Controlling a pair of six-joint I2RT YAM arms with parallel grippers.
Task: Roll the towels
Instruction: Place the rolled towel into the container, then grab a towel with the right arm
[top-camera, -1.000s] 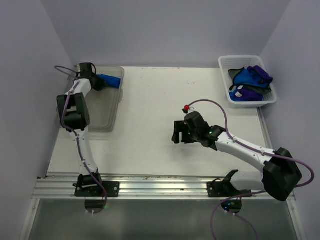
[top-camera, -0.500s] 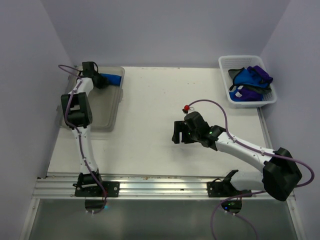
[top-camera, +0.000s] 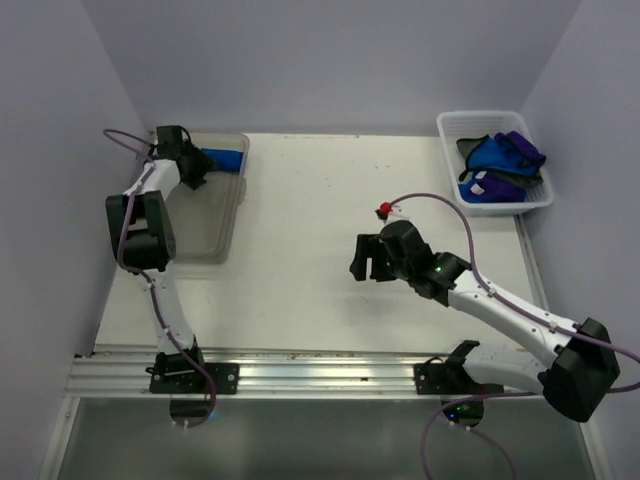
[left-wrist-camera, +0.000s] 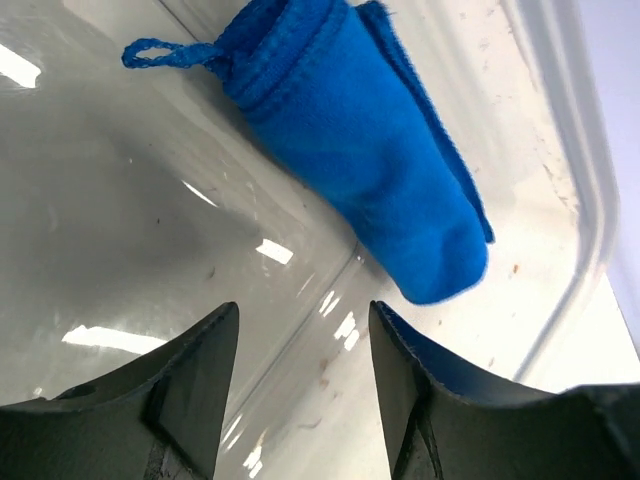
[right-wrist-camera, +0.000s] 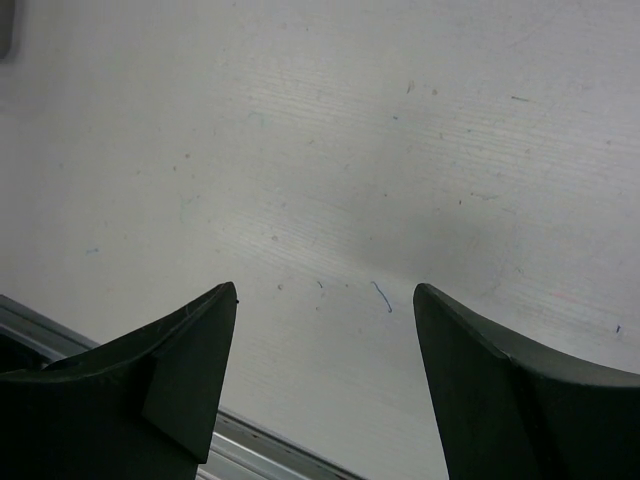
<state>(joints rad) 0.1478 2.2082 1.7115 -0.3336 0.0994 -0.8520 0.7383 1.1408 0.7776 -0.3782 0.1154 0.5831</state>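
A rolled blue towel lies in the far corner of the clear plastic bin, also seen from above as the blue towel. My left gripper hovers just short of it, open, with nothing between its fingers. My left gripper sits at the bin's far left in the top view. More blue and purple towels lie crumpled in the white basket at the back right. My right gripper is open over bare table, seen mid-table as the right gripper.
The bin's wall curves close to the right of the rolled towel. A metal rail runs along the table's near edge. Lilac walls enclose the table on three sides.
My left gripper has opened near the rolled towel, which still rests in the bin. My right arm has shifted slightly right and away from the near edge.
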